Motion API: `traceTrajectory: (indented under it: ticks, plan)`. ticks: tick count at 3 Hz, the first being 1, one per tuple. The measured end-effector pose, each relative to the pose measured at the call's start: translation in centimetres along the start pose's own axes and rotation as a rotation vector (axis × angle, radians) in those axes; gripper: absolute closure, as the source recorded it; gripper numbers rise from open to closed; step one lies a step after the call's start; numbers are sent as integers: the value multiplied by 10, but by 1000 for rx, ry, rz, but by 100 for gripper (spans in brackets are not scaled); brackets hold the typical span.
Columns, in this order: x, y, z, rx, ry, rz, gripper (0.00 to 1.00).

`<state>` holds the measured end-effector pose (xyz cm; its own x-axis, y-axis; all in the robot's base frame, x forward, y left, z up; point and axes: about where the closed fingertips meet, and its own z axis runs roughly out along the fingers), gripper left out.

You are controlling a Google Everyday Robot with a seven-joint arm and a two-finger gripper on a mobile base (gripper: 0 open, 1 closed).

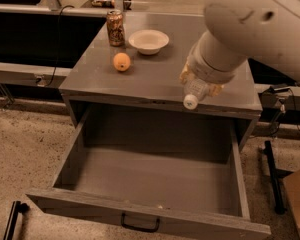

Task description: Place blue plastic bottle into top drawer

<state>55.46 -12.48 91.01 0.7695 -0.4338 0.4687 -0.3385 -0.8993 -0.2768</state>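
View: camera view, looking down at the front of the desk (155, 76) and its pulled-out drawer.
Arm: bulky white arm (260, 24) comes in from the upper right and bends down over the right front part of the desk.
Gripper: gripper (201, 83) sits at the arm's end, above the desk's front edge and right of centre. Its yellowish fingers (186, 75) are clamped on either side of the bottle.
Bottle: blue plastic bottle (195, 90) is held aloft in the gripper, tilted. Its white cap (190, 102) points down and forward and shows against the desk's front edge. It is not in the drawer.
Drawer: top drawer (155, 171) is open wide, grey, with a black handle (140, 225) centred on its front panel.
Desk top, rear left: brown can (115, 28) stands upright, with a white bowl (148, 41) just to its right.
Desk top, left: orange (122, 62) lies in front of the can, apart from both can and bowl.
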Motion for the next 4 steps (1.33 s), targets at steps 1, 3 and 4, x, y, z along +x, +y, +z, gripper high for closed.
traceTrajectory:
  ticks: [1, 3, 4]
  plan:
    - [-28, 6, -20, 136, -27, -38, 100]
    - [-56, 26, -6, 146, -94, -44, 100]
    - [-100, 51, 20, 120, -187, -36, 100]
